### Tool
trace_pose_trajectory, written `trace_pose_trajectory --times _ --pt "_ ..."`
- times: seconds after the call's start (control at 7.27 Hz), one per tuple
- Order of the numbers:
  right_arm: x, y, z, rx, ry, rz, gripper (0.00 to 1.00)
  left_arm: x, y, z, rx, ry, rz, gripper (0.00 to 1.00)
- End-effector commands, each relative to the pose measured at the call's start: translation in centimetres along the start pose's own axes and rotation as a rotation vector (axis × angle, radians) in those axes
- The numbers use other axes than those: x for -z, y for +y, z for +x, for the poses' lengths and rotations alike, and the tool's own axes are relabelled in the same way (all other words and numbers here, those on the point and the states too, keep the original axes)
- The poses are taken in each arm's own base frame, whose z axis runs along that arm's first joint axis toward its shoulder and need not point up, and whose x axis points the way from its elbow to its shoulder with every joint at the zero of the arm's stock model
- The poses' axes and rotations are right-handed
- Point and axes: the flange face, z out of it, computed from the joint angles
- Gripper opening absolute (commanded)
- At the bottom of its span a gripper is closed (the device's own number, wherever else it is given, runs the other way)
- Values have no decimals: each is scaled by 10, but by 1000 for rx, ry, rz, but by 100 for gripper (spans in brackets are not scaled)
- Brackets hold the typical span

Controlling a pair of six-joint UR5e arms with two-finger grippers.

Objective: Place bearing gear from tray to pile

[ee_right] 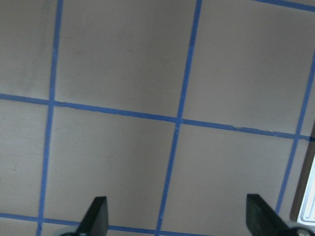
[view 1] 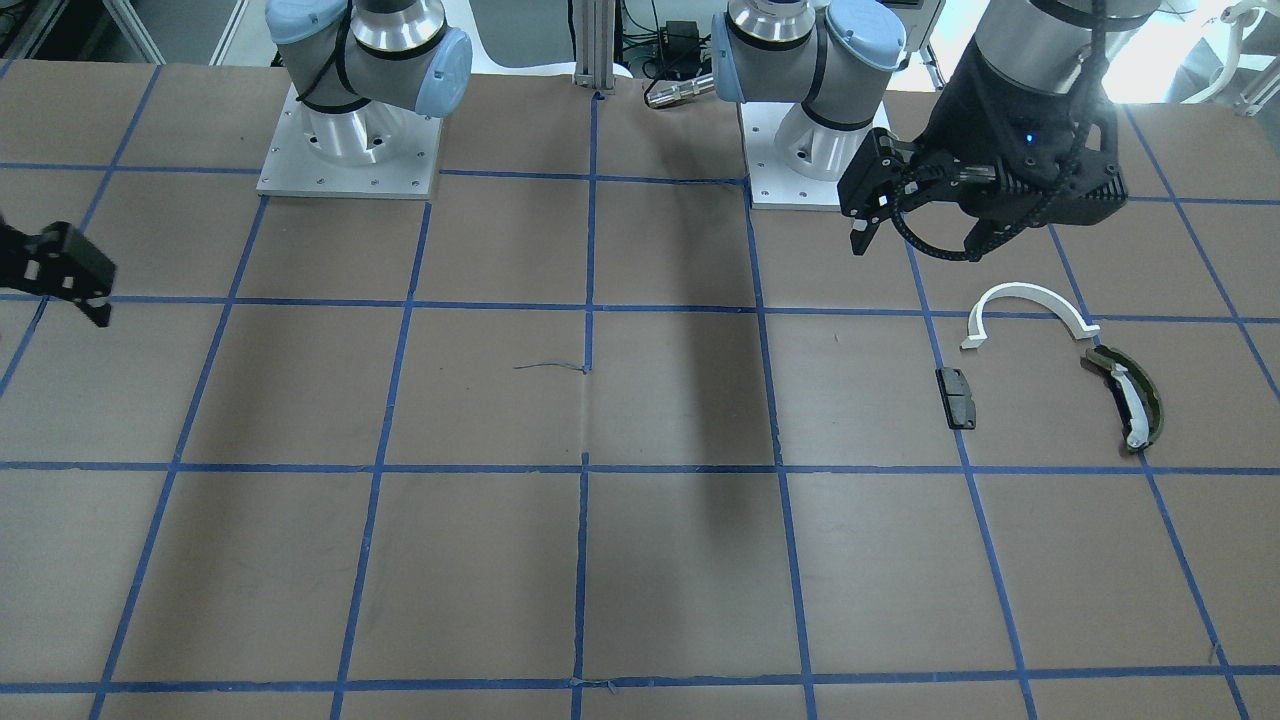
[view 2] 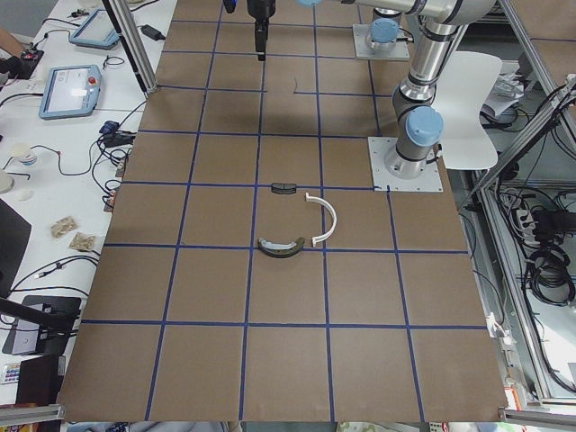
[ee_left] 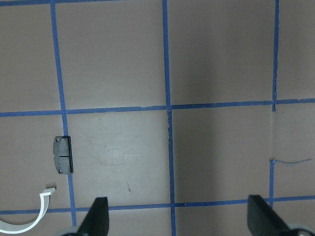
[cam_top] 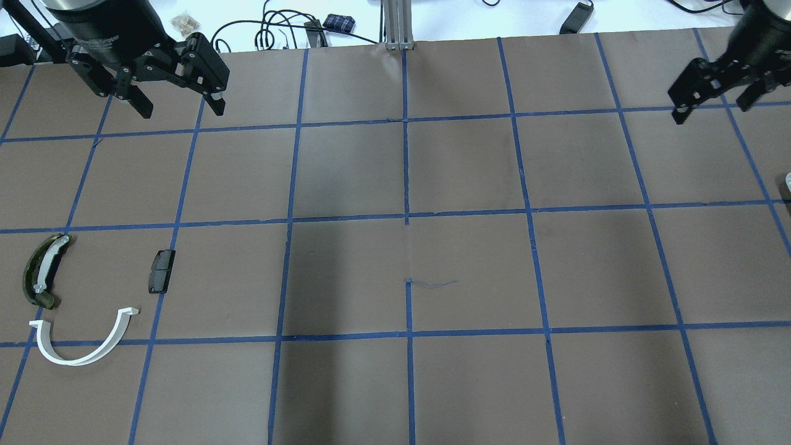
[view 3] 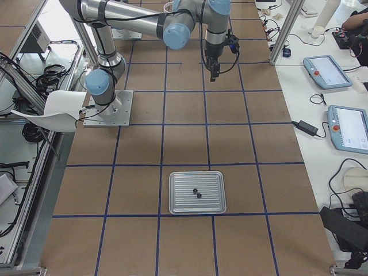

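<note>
Wide bare table (cam_top: 469, 272) lies between the left gripper (cam_top: 182, 110), upper left overhead, and the right gripper (cam_top: 710, 108), upper right. Both have fingers spread wide, holding nothing. In the right-side view the tray (view 3: 181, 207) sits lower centre, long side across the frame. Two small dark bearing gears (view 3: 195, 190) lie mid-tray, close together; their facing is too small to tell. The pile (view 2: 279, 247), lower left overhead, counts three: one white half-ring (view 1: 1032, 290), one olive curved piece (cam_top: 37, 275), and one dark block (cam_top: 161, 271) lying lengthwise up the frame.
</note>
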Motion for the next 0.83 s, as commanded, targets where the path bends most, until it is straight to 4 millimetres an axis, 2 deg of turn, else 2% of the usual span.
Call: trace_pose_trajectory --times 0.0,0.14,0.28,0.41,0.55,0.69 --pt "-32 35 109 97 -26 -47 100 0 0 0 -1 1 0 100" --pt "-64 35 145 239 -50 -63 100 0 0 0 -1 1 0 100" --pt "-98 44 206 325 -10 -41 100 0 0 0 -1 1 0 100" --pt "-154 51 257 479 -22 -37 100 0 0 0 -1 1 0 100" --pt "-190 68 300 655 -26 -24 100 0 0 0 -1 -1 -2 100" --pt "-221 85 323 886 -52 -23 100 0 0 0 1 -1 -2 100"
